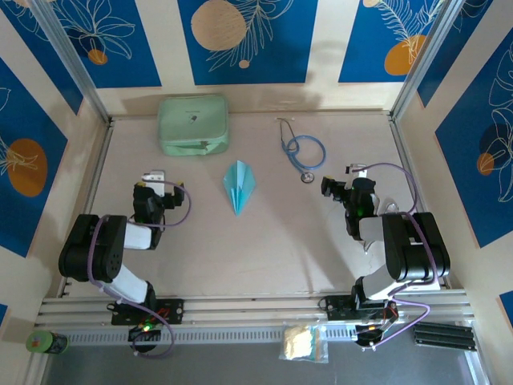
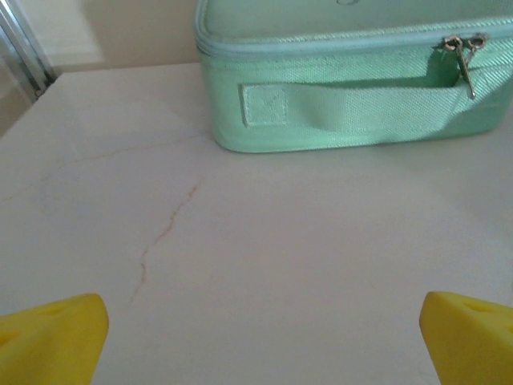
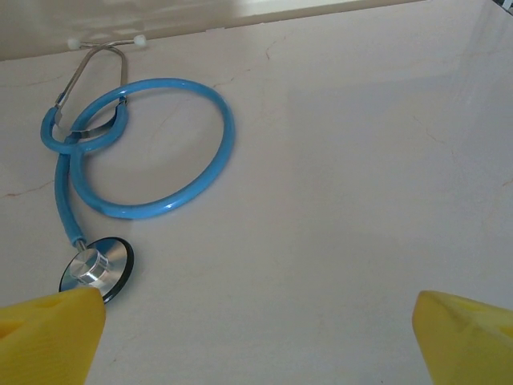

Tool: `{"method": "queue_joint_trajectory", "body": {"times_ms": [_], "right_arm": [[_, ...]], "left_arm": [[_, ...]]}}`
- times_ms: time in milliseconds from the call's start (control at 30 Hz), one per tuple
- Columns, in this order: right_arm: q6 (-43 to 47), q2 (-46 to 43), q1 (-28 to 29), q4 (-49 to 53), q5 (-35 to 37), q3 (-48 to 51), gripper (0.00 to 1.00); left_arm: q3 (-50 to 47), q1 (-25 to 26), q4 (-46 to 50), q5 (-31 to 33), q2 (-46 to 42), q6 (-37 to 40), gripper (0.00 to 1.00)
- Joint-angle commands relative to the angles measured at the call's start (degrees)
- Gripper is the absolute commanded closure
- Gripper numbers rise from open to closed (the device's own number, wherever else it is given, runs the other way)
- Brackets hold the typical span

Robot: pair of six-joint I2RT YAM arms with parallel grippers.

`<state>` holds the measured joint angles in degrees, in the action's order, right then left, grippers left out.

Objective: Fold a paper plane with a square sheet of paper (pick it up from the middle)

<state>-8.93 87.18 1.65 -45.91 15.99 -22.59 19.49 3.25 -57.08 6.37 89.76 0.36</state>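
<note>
Evidently the folding is finished. The paper plane (image 1: 239,186) lies flat near the middle of the worktop (image 1: 272,249) as a narrow light-blue dart with layered flaps. Its point faces the arms' bases and its wider end faces the far wall. That central spot is, I judge, where both arms reach equally well, which suits a job needing two sets of fingers on one sheet.

Nothing holds the plane. The left tool (image 1: 154,178) sits well to its left and the right tool (image 1: 341,184) well to its right, each arm folded close to its own base. This reads as a resting posture that leaves the plane free and unshadowed.

In the left wrist view the yellow fingertips (image 2: 56,337) stand wide apart with only bare worktop between them, so that tool is open and empty. It looks toward the mint-green zip case (image 2: 353,88), which stands at the far edge. In the right wrist view the fingertips are spread just as wide and grip nothing. Ahead of them lies the stethoscope (image 3: 136,144), its blue tube coiled in a loop and its chest piece (image 3: 96,269) near one fingertip, though apparently not touching it.

The case and the stethoscope both lie toward the far side, probably so the middle is left for the paper.
</note>
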Motion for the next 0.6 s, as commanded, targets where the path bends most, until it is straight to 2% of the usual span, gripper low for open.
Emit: {"method": "queue_joint_trajectory", "body": {"times_ms": [0, 567], "right_arm": [[1.0, 0.1, 0.0, -2.2, -0.9, -0.2, 0.01], [1.0, 0.0, 0.0, -2.2, -0.9, -0.2, 0.01]], "left_arm": [[0.8, 0.4, 0.9, 1.7, -0.1, 0.2, 0.01], [1.8, 0.9, 2.5, 1.5, 0.1, 0.9, 0.00]]}}
